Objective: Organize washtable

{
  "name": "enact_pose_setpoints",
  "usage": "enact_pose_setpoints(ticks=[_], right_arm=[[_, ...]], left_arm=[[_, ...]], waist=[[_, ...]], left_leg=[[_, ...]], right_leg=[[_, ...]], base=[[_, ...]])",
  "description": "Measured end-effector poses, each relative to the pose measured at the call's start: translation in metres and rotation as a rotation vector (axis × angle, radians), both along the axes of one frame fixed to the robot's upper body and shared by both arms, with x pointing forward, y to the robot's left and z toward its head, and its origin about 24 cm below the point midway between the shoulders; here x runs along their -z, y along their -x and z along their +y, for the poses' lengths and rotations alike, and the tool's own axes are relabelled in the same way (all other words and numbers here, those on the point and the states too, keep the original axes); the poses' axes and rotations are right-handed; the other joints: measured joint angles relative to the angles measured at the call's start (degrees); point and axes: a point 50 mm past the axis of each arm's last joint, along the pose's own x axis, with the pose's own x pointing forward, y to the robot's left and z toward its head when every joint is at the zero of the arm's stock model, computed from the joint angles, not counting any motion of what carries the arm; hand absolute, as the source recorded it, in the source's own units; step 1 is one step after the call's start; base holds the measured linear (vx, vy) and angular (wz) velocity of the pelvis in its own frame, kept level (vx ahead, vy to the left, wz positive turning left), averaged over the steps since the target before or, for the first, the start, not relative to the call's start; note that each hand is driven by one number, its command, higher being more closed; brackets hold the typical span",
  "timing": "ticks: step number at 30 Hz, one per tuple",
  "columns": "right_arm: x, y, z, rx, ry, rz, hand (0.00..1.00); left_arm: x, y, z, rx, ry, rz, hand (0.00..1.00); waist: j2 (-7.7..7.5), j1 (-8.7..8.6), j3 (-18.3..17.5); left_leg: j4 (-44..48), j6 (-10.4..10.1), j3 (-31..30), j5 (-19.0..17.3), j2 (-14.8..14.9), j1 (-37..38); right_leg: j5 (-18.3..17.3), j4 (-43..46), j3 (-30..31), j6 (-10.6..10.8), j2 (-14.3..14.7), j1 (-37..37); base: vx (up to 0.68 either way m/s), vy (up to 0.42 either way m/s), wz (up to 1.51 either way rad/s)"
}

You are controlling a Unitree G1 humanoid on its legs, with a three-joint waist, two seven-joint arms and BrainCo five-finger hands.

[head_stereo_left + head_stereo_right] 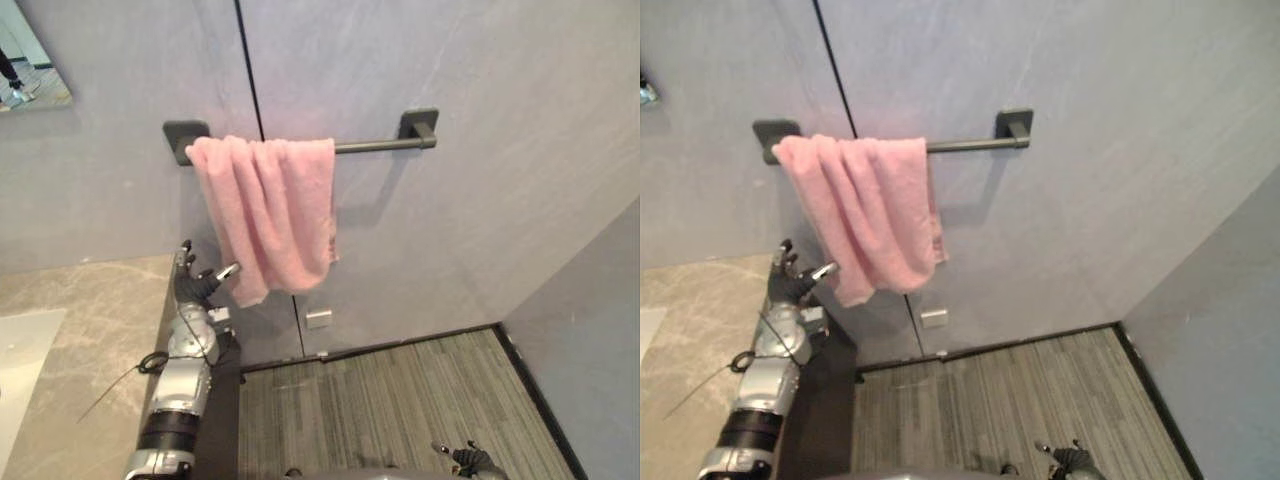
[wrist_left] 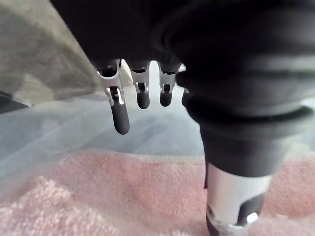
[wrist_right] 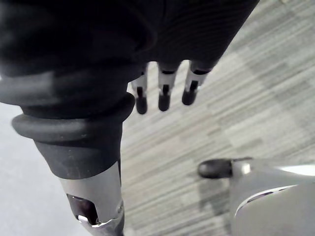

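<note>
Fluffy pink towel (image 1: 268, 200) hangs bunched over a dark bar (image 1: 370, 147), left robot hand (image 1: 194, 287) beside its corner, fingers apart.

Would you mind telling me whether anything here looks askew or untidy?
The pink towel is bunched at the left end of the towel bar, its lower edge slanting, one corner drooping beside the left robot hand.

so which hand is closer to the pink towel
Left. The left hand is raised beside the lower corner of the pink towel, open and holding nothing. The right hand hangs low over the floor, far below and to the right of it.
</note>
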Motion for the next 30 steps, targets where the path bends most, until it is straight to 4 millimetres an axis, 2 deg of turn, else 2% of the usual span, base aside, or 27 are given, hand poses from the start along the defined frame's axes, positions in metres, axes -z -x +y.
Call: enact_pose_setpoints(ticks=[4, 6, 13, 22, 25, 29, 30], right_arm=[[0.000, -0.001, 0.000, -0.001, 0.000, -0.003, 0.00], [-0.001, -0.003, 0.000, -0.002, 0.000, -0.006, 0.00], [-0.001, -0.003, 0.000, 0.001, 0.001, -0.008, 0.00], [-0.001, -0.004, -0.001, -0.014, 0.014, -0.004, 0.00], [-0.001, -0.003, -0.001, -0.014, 0.014, -0.003, 0.00], [-0.001, -0.005, -0.001, -0.014, 0.014, -0.006, 0.00], [-0.001, -0.005, -0.001, -0.015, 0.015, -0.008, 0.00]], left_arm=[[0.004, -0.008, -0.003, 0.013, -0.002, 0.027, 0.00], [0.005, -0.009, -0.003, 0.011, -0.003, 0.031, 0.00], [0.007, -0.011, -0.006, 0.033, -0.016, 0.049, 0.00], [0.013, -0.012, -0.026, 0.125, -0.024, 0.075, 0.00], [0.009, -0.019, -0.032, 0.158, -0.033, 0.069, 0.00], [0.003, -0.029, -0.028, 0.154, -0.056, 0.063, 0.00], [-0.001, -0.031, -0.026, 0.152, -0.066, 0.055, 1.00]], waist=[[-0.12, -0.42, -0.06], [-0.20, -0.98, -0.09], [-0.32, -1.23, -0.13], [-0.50, -1.51, -0.25], [-0.76, -1.58, -0.41], [-1.04, -2.72, -0.49], [-1.10, -2.93, -0.53]], left_leg=[[0.00, 0.01, 0.05, 0.01, -0.10, -0.08], [0.00, 0.01, 0.06, 0.01, -0.12, -0.09], [-0.01, 0.00, 0.34, 0.00, -0.17, -0.87], [0.00, 0.04, 1.47, 0.03, -0.78, -1.65], [0.00, 0.11, 1.69, 0.08, -0.92, -2.25], [0.00, 0.11, 1.92, 0.07, -0.98, -2.59], [0.00, 0.11, 2.19, 0.07, -0.98, -2.93]], right_leg=[[0.23, -0.19, 0.08, -0.23, -0.03, -0.07], [0.25, -0.21, 0.10, -0.26, -0.05, -0.07], [0.61, -0.07, 0.72, -0.19, -0.11, -1.23], [1.86, -1.24, 1.94, 0.13, -0.57, -2.22], [2.10, -1.26, 2.29, 0.12, -0.67, -2.96], [2.19, -1.28, 2.82, 0.13, -0.66, -3.49], [2.35, -1.29, 3.13, 0.23, -0.64, -4.02]], base=[[0.00, 0.000, 0.00], [-0.02, -0.015, -0.01], [-0.05, -0.028, -0.04], [-0.04, -0.015, -0.07], [-0.02, -0.010, -0.03], [-0.02, -0.021, -0.06], [-0.02, -0.025, -0.10]])
